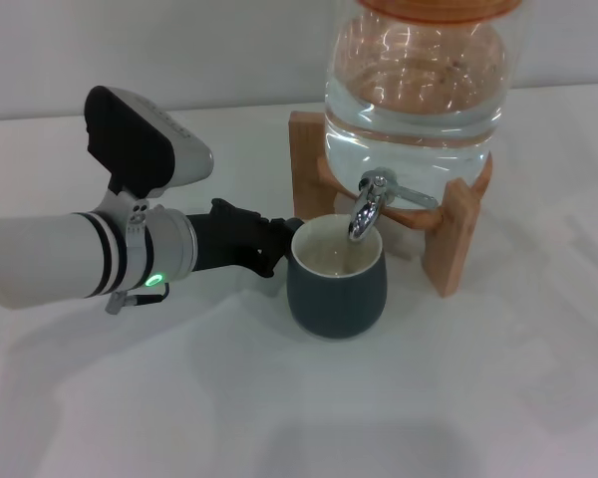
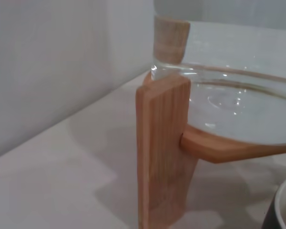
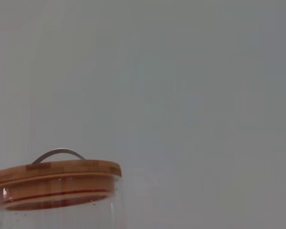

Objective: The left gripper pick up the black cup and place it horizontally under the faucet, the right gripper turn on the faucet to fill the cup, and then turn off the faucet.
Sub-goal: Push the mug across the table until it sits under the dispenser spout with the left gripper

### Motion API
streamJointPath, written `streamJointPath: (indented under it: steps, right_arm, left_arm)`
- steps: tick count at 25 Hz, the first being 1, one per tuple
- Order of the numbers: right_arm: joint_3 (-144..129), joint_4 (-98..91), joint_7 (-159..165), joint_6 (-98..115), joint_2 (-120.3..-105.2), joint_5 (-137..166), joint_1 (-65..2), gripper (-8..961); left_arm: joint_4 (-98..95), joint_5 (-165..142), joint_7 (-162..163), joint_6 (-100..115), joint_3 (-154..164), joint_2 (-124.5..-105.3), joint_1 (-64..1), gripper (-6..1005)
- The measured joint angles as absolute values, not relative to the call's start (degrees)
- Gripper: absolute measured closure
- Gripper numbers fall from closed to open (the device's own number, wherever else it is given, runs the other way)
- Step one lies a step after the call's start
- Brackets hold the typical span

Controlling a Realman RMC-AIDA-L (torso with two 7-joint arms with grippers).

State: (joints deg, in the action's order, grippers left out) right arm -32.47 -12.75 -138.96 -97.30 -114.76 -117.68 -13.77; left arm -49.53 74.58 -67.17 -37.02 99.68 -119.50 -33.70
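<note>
The black cup (image 1: 337, 289) stands upright on the white table, its cream mouth directly below the spout of the chrome faucet (image 1: 371, 204). My left gripper (image 1: 282, 244) reaches in from the left on its white arm and is shut on the cup's left side, hiding the handle. The faucet's lever points off to the right, and I see no stream of water. A sliver of the cup's rim (image 2: 281, 210) shows in the left wrist view. The right gripper is out of view in every frame.
The faucet sits on a clear glass jar (image 1: 414, 90) holding water, on a wooden stand (image 1: 458, 239). One stand leg (image 2: 162, 152) is close to the left wrist camera. The right wrist view shows the jar's wooden lid (image 3: 55, 171) against a grey wall.
</note>
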Motion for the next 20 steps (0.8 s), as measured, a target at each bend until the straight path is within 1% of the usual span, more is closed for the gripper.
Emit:
streamJointPath:
  steps: [20]
  right_arm:
    - [-32.62,-12.71,-138.51,-97.39,-114.87,-117.68,-13.48,122]
  left_arm:
    - [-48.28,74.26,-66.96,-39.46,99.31,-119.36,-34.63,852]
